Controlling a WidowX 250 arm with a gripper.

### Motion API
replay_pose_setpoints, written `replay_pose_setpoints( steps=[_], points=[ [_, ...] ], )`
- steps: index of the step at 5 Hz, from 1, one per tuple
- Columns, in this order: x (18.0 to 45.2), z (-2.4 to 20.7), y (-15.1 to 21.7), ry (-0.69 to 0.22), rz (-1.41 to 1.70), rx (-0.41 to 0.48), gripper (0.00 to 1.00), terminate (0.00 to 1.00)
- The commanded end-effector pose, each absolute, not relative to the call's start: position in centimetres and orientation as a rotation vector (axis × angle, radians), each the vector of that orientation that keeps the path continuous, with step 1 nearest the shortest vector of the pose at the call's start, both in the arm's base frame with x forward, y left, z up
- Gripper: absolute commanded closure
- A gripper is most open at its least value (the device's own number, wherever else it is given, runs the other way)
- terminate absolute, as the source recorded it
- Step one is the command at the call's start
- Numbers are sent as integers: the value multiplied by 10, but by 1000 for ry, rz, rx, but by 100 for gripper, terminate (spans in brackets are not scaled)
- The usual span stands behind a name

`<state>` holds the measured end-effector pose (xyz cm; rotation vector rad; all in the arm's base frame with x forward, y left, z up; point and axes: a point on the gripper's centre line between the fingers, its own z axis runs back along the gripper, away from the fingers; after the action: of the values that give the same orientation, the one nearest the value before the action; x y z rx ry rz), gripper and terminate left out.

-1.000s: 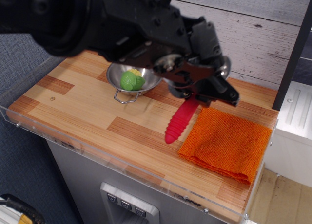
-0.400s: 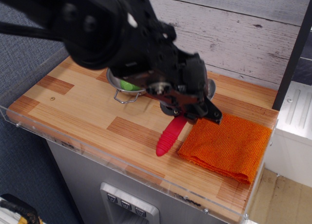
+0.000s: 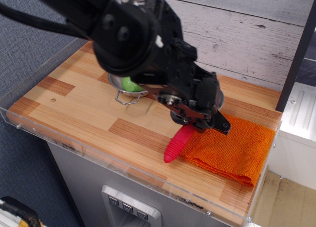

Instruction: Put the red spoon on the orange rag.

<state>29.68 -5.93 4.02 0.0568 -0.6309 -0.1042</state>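
The red spoon (image 3: 177,144) shows only its ribbed red handle, which slants down and left from under my black gripper (image 3: 197,122); its metal bowl is hidden by the gripper. The gripper is shut on the spoon's upper end and holds it over the left edge of the orange rag (image 3: 232,148), which lies flat at the right of the wooden counter. The handle's tip hangs just above or at the wood beside the rag's front left corner; I cannot tell if it touches.
A steel bowl (image 3: 124,89) with a green object (image 3: 129,84) in it sits behind the arm, mostly hidden. A clear plastic rim (image 3: 123,160) runs along the counter's front edge. A grey plank wall stands behind, a white cabinet at right.
The gripper with the spoon has moved down and a little toward the front, at the rag's left edge. The arm now hides most of the steel bowl.
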Motion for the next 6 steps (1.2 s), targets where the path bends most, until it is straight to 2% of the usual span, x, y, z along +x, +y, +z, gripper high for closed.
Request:
replay_pose_setpoints(
  steps=[1, 2, 5, 6],
  points=[
    [289, 47, -60, -648, -99, 42, 100, 0],
    [289, 48, -58, -627, -89, 62, 0, 0],
    [284, 49, -53, -626, -97, 89, 0, 0],
    [284, 55, -49, -642, -70, 70, 0, 0]
  ],
)
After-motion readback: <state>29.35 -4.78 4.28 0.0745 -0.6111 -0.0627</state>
